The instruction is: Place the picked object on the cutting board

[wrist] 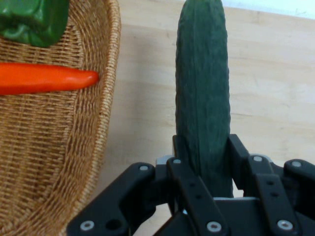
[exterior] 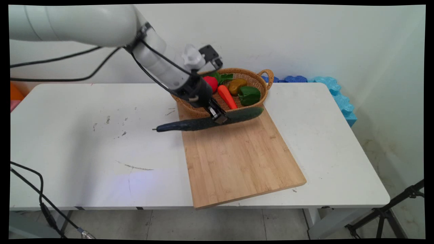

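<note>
My gripper [exterior: 220, 117] is shut on a long dark green cucumber [exterior: 206, 122], gripping it near its middle. The cucumber hangs roughly level just above the far edge of the wooden cutting board [exterior: 237, 156], its stem end sticking out left over the white table. In the hand view the cucumber [wrist: 203, 93] runs up between my fingers [wrist: 239, 153], with the board [wrist: 266, 83] below it. Right behind stands a wicker basket [exterior: 259, 83] holding a carrot [exterior: 226, 96], a green pepper [exterior: 249, 95], a red vegetable [exterior: 211, 83] and a brownish one [exterior: 237, 85].
The basket's rim [wrist: 109, 98] lies close to the left of the cucumber in the hand view, with the carrot [wrist: 47, 78] and green pepper [wrist: 34, 19] inside. Blue foam pieces [exterior: 334, 91] line the wall at the back right. A tripod leg [exterior: 390, 210] stands at the lower right.
</note>
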